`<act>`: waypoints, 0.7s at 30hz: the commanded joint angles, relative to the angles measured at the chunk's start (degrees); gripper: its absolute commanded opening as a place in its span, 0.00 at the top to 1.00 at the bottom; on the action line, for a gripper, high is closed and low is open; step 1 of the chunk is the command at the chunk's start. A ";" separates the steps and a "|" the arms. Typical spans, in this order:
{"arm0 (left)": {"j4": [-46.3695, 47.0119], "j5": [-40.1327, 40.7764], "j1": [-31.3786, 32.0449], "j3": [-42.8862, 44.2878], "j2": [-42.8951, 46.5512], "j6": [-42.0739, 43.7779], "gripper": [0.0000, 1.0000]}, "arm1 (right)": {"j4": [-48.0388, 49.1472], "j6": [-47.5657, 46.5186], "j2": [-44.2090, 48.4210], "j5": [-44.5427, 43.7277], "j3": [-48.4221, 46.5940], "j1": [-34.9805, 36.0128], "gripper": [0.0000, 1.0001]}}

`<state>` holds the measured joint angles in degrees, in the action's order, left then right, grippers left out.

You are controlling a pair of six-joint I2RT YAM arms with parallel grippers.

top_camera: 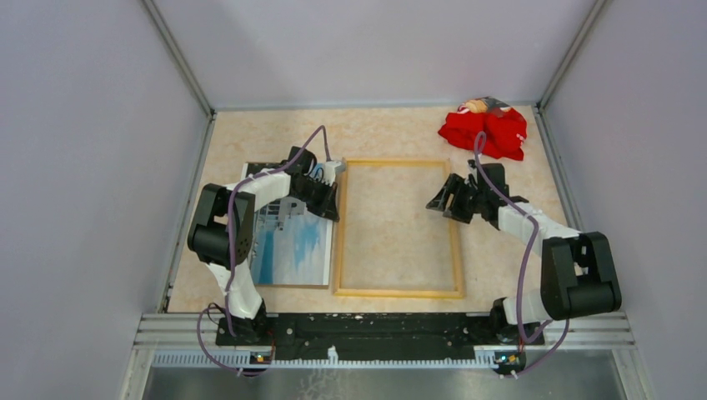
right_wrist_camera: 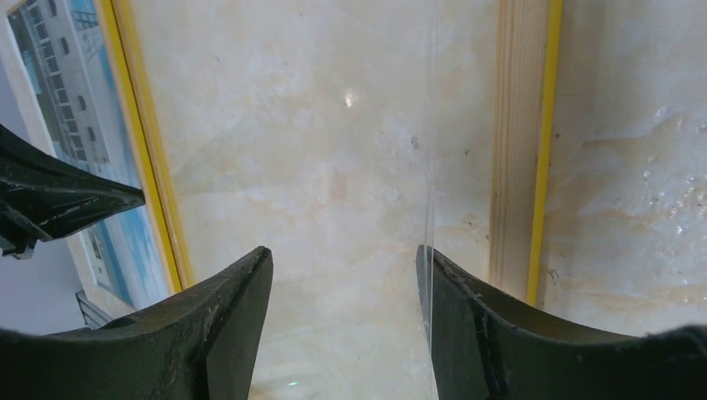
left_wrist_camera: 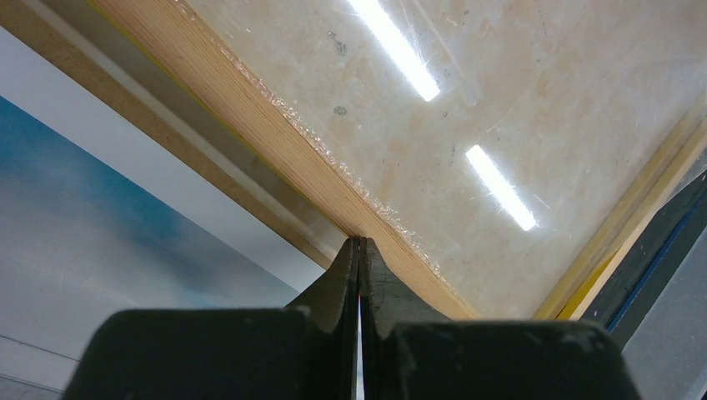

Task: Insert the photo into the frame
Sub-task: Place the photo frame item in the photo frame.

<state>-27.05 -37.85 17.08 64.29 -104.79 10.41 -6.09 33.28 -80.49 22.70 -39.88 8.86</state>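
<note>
Left tool [left_wrist_camera: 359, 244] clenched at frame [top_camera: 398, 292] left rail; right tool [right_wrist_camera: 343, 267] released over frame interior. Risk: tip shoves frame onto photo [top_camera: 296, 250].

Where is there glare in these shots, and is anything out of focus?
Left wrist view: two bright strip-light reflections streak the clear pane inside the frame, and the shut left gripper is a dark, soft blur. Right wrist view: just one faint glint on the pane; the open right gripper is slightly soft. Top view: even light, no glare.
</note>
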 commanded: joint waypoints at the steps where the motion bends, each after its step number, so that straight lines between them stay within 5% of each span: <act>1: 0.43 0.62 1.02 -0.39 -1.41 1.43 0.97 | -0.55 -1.63 0.98 -2.35 -2.65 0.72 0.36; 21: -0.20 0.72 1.02 0.34 -1.55 1.72 0.98 | -6.93 -4.30 2.27 -10.51 -5.60 0.72 0.33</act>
<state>-27.09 -37.85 17.08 64.31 -104.79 10.63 -11.73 30.15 -80.31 14.59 -42.30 8.86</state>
